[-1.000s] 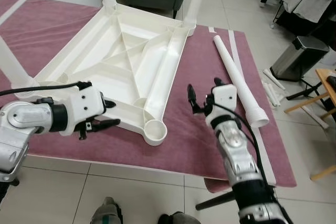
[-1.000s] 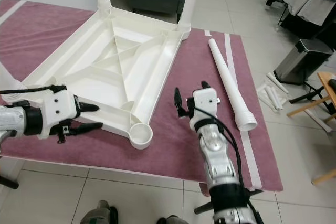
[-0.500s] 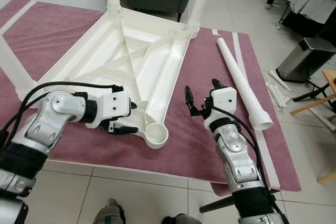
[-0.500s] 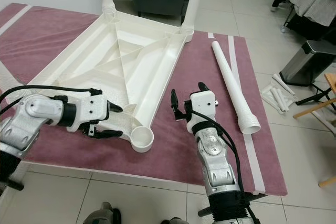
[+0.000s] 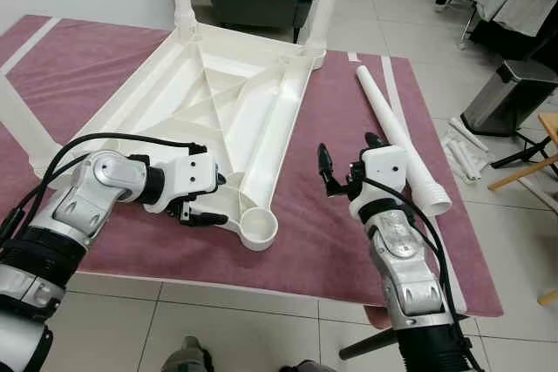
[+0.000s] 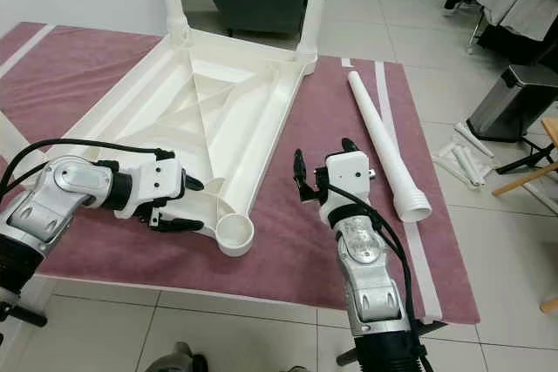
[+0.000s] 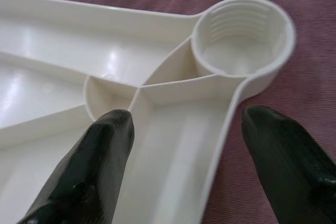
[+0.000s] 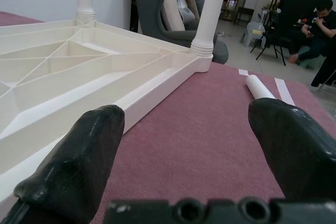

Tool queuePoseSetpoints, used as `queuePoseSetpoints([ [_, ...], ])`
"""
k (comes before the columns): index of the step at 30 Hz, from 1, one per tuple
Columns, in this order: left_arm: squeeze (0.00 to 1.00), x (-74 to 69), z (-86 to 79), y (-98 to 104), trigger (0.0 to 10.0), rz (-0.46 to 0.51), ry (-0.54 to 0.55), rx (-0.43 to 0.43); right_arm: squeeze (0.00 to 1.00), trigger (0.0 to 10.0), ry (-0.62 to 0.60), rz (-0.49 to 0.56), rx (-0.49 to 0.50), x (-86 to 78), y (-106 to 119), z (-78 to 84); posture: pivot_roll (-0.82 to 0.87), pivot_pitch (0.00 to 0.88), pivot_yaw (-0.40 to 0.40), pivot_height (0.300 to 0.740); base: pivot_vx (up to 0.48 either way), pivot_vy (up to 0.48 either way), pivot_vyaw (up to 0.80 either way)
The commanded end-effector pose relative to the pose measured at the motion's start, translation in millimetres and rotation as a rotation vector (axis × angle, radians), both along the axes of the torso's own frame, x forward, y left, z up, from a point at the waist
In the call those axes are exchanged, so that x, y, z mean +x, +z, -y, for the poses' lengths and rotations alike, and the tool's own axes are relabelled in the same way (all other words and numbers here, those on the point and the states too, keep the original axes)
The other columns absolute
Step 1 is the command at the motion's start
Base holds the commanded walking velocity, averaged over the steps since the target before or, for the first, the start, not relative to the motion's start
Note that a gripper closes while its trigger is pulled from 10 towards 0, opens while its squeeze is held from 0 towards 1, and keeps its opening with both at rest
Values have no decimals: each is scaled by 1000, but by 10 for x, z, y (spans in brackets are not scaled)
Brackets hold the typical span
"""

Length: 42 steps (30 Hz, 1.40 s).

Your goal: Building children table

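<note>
Three legs are already screwed into the upturned white table top point(image 5: 214, 106), at its far corners and near left corner, standing upright; it lies on the maroon cloth point(image 5: 331, 215). Left eye view: loose leg point(image 5: 397, 132) lies flat on the cloth to the right of the top, flared threaded end toward the robot. Empty corner socket point(image 5: 259, 226) sits at the near corner. Left gripper point(image 5: 207, 200) is at the top's near rim just beside that socket, jaws spread, one finger over the inside of the tray and one outside, holding nothing. Right gripper point(image 5: 347, 165) hovers over bare cloth between the top and the loose leg, jaws released, empty.

Right eye view: same layout. Steel bin point(image 6: 514, 111) and spare white parts point(image 6: 464, 156) are on the tiled floor off to the right.

Left wrist view: fingers point(image 7: 102, 166) straddle the rim wall; ribbed socket threads are visible ahead.

Right wrist view: fingers point(image 8: 84, 156) are wide apart, cloth between them, end of the loose leg ahead. A seated person point(image 8: 315, 30) is in the background.

Handling, my read: the leg is a light, stiff hollow plastic tube, smooth so likely slippery. Grip it mid-shaft or nearer the thick end. The top looks rigid, ribbed and light, and may slide on the cloth, so brace the rim.
</note>
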<state>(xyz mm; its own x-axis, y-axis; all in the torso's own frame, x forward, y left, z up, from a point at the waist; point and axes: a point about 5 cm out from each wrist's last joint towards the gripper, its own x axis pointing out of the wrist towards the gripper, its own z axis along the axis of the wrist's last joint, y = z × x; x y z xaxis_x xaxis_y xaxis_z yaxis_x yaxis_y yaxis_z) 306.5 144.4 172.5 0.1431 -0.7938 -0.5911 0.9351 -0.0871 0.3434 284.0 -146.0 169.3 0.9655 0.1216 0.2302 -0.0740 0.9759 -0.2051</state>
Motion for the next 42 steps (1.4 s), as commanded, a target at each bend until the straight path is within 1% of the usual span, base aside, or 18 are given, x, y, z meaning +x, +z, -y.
queuePoseSetpoints([
  [1,0,-76,-50,106,10000,-70,-83,-34,0,10000,-29,-13,0,-31,-13,51,90,34,16,740,0,0,0],
  [3,0,-106,-65,157,10000,-85,-98,-61,0,10000,-34,-21,1,-41,-23,55,90,32,16,740,0,0,0],
  [7,0,-115,-70,154,10000,-89,-102,-62,0,10000,-35,-25,1,-43,-25,53,91,33,15,740,0,0,0],
  [9,0,-109,-54,40,10000,-77,-95,-21,0,10000,-33,-34,2,-41,-30,40,98,32,11,740,0,0,0],
  [11,0,-70,4,-66,10000,-54,-80,5,0,10000,-29,-39,2,-33,-23,22,99,33,8,740,0,0,0],
  [12,0,-70,4,-66,10000,-54,-80,5,0,10000,-29,-39,2,-33,-23,22,99,33,8,740,0,0,0],
  [13,0,-29,58,-118,10000,-36,-69,13,0,10000,-25,-40,2,-27,-12,10,96,33,7,740,0,0,0],
  [16,0,11,108,-168,10000,-32,-60,21,0,10000,-23,-38,3,-22,-4,4,95,33,7,740,0,0,0],
  [17,0,11,108,-168,10000,-32,-60,21,0,10000,-23,-38,3,-22,-4,4,95,33,7,740,0,0,0],
  [19,0,55,121,-230,9608,-30,-42,46,0,10000,-24,-39,2,-26,5,4,86,32,10,740,0,0,0],
  [21,0,55,121,-230,9608,-30,-42,46,0,10000,-24,-39,2,-26,5,4,86,32,10,740,0,0,0],
  [22,0,73,121,-249,7020,-29,-30,53,0,10000,-25,-39,2,-27,9,5,86,32,10,740,0,0,0],
  [23,0,84,113,-261,7020,-30,-25,61,0,10000,-27,-39,2,-31,13,8,86,32,10,740,0,0,0],
  [24,0,94,91,-261,0,-31,-19,64,0,10000,-32,-39,2,-38,15,17,81,28,14,740,0,0,0],
  [29,0,113,48,-268,0,-19,-10,77,0,10000,-38,-40,2,-44,14,28,86,26,13,740,0,0,0],
  [30,0,135,45,-293,0,5,0,87,0,10000,-35,-40,3,-35,20,15,88,25,11,740,0,0,0],
  [32,0,145,48,-301,0,13,3,88,0,10000,-33,-39,4,-31,24,8,88,25,11,740,0,0,0],
  [42,0,232,143,-225,0,1,65,-19,0,10000,-26,-42,2,-12,29,4,91,17,3,740,0,0,0],
])
